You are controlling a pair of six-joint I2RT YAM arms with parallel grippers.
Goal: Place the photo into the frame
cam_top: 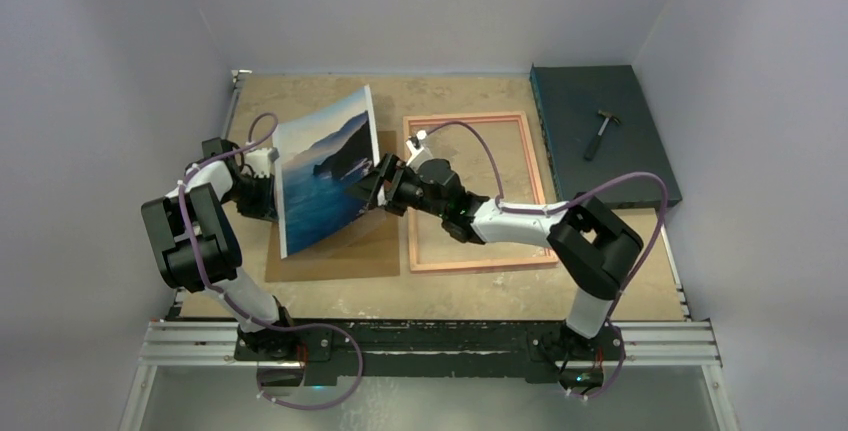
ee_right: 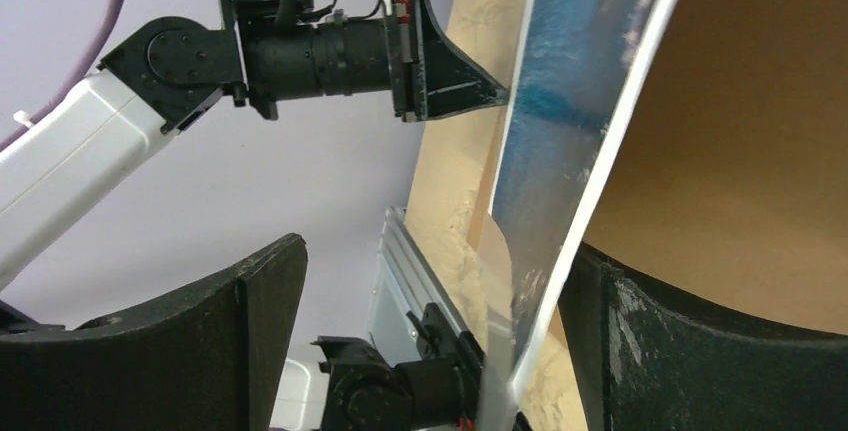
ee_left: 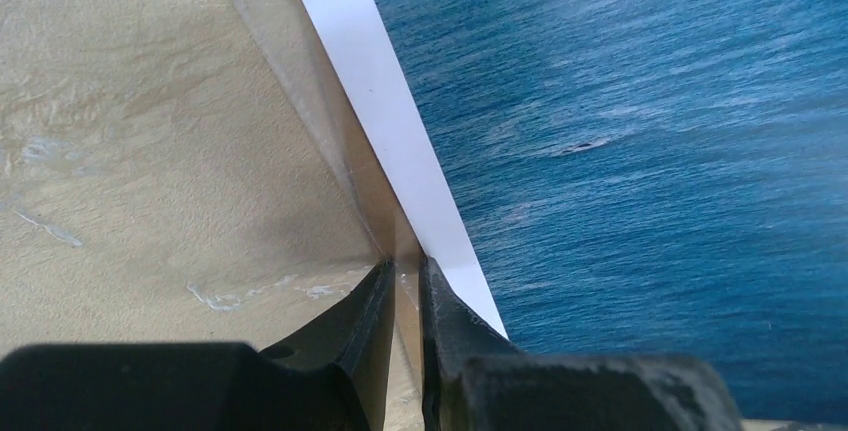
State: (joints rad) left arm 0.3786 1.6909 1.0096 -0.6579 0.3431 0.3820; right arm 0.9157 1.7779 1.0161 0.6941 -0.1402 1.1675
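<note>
Two hands | left hand (ee_left: pixel 405 273) nearly shut beside photo (cam_top: pixel 320 176), left edge | right hand (ee_right: pixel 430 336) spread open, photo's right edge between its fingers

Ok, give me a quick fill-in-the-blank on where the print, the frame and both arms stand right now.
The left arm's jaws are nearly shut beside one edge of the large rectangular paper print of blue sea and dark mountains; the right arm's jaws stand ___ around the opposite edge.
The pink thin-railed rectangular frame lies flat to the ___ of the brown backing board.
The small hammer lies on the dark mat, touched by ___ arm.
Missing words: open; right; neither.
</note>
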